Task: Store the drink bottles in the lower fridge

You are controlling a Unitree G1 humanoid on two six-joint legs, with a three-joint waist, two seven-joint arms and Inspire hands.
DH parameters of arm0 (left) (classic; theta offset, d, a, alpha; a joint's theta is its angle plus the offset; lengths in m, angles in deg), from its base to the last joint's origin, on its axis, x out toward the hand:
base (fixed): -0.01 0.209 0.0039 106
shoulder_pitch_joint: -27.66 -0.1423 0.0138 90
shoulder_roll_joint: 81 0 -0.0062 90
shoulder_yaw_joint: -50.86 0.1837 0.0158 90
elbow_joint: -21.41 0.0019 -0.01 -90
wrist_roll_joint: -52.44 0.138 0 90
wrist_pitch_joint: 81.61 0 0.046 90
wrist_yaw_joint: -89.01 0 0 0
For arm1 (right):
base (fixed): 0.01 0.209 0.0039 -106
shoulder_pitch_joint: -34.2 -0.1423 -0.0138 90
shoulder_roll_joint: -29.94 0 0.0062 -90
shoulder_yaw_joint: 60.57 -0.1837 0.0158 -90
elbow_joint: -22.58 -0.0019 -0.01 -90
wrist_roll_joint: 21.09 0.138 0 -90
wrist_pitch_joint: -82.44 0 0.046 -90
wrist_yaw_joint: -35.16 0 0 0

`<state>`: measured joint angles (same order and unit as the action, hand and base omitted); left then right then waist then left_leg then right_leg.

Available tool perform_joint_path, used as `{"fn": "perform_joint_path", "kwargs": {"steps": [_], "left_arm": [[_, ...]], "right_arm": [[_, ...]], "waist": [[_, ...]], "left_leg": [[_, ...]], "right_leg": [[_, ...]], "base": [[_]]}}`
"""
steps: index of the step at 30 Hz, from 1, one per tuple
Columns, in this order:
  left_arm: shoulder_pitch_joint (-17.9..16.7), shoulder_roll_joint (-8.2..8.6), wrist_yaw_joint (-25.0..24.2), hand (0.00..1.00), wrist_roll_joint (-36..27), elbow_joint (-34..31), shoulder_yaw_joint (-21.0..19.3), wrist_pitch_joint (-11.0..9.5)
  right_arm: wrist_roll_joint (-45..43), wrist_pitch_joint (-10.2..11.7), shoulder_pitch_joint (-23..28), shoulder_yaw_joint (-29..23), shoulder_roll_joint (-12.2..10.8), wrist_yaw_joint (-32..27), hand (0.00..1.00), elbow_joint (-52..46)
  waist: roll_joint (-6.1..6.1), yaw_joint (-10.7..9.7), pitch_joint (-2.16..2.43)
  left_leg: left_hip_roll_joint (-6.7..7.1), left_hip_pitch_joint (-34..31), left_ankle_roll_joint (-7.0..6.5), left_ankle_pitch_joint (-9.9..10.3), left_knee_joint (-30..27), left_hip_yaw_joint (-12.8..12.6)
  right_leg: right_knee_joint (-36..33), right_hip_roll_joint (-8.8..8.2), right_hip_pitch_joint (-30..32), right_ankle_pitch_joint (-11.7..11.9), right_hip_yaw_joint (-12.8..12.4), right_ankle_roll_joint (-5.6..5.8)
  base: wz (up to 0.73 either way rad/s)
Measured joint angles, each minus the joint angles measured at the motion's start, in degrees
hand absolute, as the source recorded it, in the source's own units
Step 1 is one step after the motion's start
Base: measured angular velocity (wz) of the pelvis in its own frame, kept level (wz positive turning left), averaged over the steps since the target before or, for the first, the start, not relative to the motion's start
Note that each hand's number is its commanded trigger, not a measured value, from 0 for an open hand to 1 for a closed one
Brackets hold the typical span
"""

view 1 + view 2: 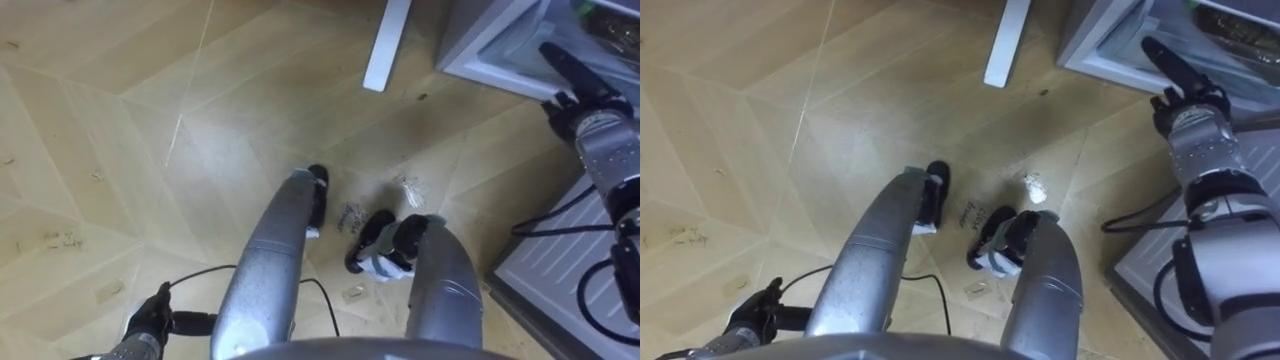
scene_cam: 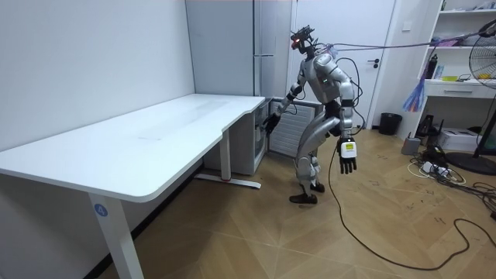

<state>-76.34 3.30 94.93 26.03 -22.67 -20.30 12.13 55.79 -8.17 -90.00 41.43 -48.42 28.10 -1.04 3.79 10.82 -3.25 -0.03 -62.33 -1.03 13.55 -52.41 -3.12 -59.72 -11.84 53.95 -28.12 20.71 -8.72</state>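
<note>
1. where the lower fridge (image 1: 465,40) stands open at the upper right of the eye views, its pale inner wall shows. a dark, cluttered patch sits at the top edge. that patch is too cut off to name, so i cannot tell whether any drinks are inside.
2. the right hand (image 1: 575,75) reaches to the fridge's opening with its dark fingers stretched out straight, and nothing is clasped in them.
3. the left hand (image 1: 150,318) is low at the left over the wooden floor (image 1: 120,130). its fingers are loose and apart, and it carries no drink.
4. a pale ribbed panel (image 1: 560,260) lies at the lower right beside the right arm, and a white desk foot (image 1: 388,45) lies just left of the fridge.
5. a small pale scrap (image 1: 408,188) lies on the floor near the robot's feet.
6. the room view gives the whole stance: the robot stands bent forward at the end of a white desk (image 2: 155,139), near a tall grey cabinet (image 2: 232,46). its right arm is stretched toward the low unit by the desk's end, and its left arm hangs at its side.
7. that view also takes in shelves (image 2: 465,85) and a black bin (image 2: 390,122) well behind the robot, on the room view's right.
8. the eye views look down into the fridge's opening, while the room view sees that unit from the side with its inside hidden.
</note>
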Motion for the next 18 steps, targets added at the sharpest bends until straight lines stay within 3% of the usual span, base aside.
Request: {"fn": "perform_joint_path", "kwargs": {"steps": [13,18], "left_arm": [[-0.02,-0.11,-1.47,0.00,2.30,0.12,-0.61,-0.04],[-0.02,0.04,-1.00,0.00,1.94,0.31,-0.61,-0.39]], "right_arm": [[-16.33,-1.92,-0.05,1.93,0.83,0.93,0.00,-1.30],[-28.49,-3.30,-0.04,2.63,0.88,-1.74,0.00,-2.63]], "waist": [[-0.02,-0.03,0.01],[-0.04,-0.19,0.02]], "left_leg": [[-0.20,0.94,0.10,-0.23,1.15,-0.96],[0.31,1.13,0.27,-0.46,1.49,-1.03]], "right_leg": [[0.09,0.12,0.15,0.38,-0.89,-0.21],[0.06,-0.08,0.11,0.40,-0.99,-0.26]], "base": [[-0.02],[0.01]]}}
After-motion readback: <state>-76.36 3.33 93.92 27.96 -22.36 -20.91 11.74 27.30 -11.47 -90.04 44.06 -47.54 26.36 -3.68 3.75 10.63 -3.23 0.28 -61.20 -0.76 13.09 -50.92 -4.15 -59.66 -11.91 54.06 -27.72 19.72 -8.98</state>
